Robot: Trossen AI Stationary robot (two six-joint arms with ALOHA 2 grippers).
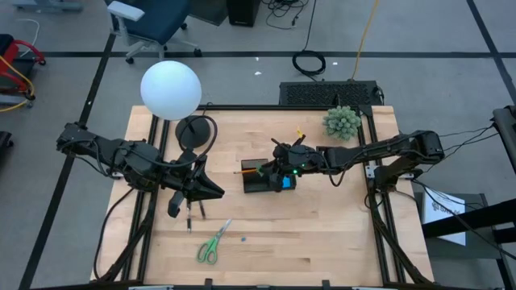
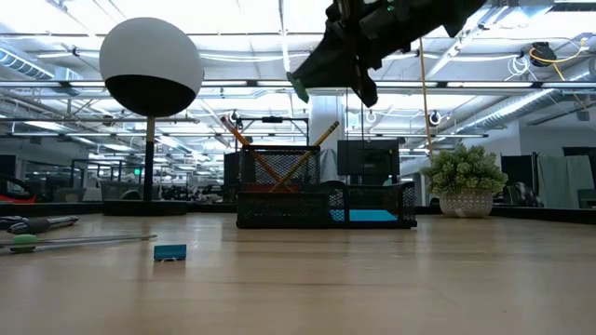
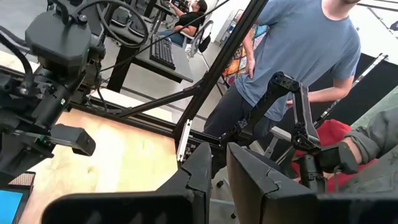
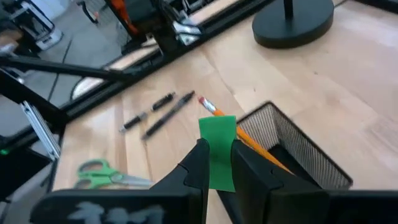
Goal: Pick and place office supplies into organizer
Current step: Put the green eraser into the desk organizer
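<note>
Right gripper [image 4: 217,163] pinches a flat green eraser [image 4: 218,149] tight, above the black mesh organizer tray [image 4: 292,149]. From above, that tray [image 1: 260,179] sits mid-table; green-handled scissors [image 1: 211,245] lie nearer the front. Left gripper [image 3: 214,180] looks nearly closed, holding nothing.

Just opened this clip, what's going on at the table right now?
The right gripper hovers over the black mesh organizer, pinching a small green eraser. Orange pencils and a blue pad already sit in the organizer. The left gripper is empty, its fingers close together, held above the table beside two dark pens lying on the wood. The green-handled scissors and a small blue item are on the table too. A person stands beyond the table.
</note>
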